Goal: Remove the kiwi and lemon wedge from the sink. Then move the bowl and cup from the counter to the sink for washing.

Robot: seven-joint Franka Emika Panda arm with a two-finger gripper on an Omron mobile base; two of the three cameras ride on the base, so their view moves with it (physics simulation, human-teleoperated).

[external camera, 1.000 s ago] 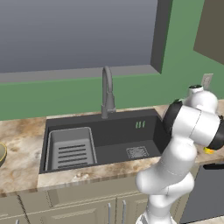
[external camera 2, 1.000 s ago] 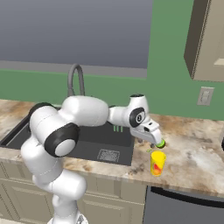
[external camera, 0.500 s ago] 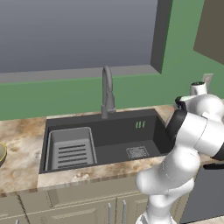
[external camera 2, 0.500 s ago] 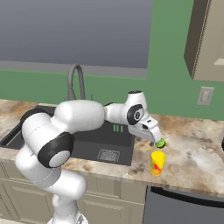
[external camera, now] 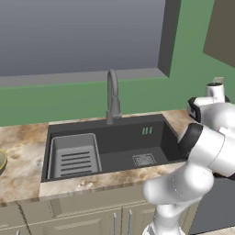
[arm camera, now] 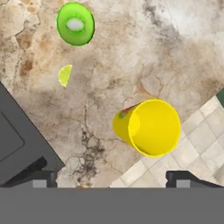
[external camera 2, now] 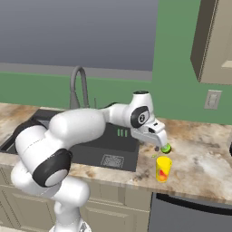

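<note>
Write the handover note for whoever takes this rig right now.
Gripper: open, holding nothing, hanging over the small yellow cylindrical cup.
Bright-green kiwi and tiny pale-yellow lemon wedge lie apart on the beige-brown marbled counter, right of the dark grey rectangular sink; the cup stands upright near them.
Round tan-gold bowl sits on the counter left of the sink.
Done: both fruits are out of the sink.
Left: move the cup and the bowl into the sink.
</note>
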